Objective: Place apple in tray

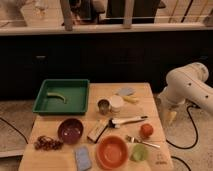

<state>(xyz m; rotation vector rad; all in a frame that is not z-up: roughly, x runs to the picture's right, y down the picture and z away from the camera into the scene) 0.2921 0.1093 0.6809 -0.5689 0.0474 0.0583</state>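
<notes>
Wooden table (103, 90), pale speckled floor (12, 113), dark low wall (115, 55) behind.

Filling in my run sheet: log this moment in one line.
apple: on table, right side | tray: rear left, apple not in it | gripper: open, empty, right of apple

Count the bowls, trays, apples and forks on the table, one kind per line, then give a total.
Bowls: 3 (purple bowl, orange bowl, green bowl)
Trays: 1 (tray)
Apples: 1 (apple)
Forks: 1 (fork)
Total: 6
The gripper hangs open off the table's right edge, empty.
</notes>
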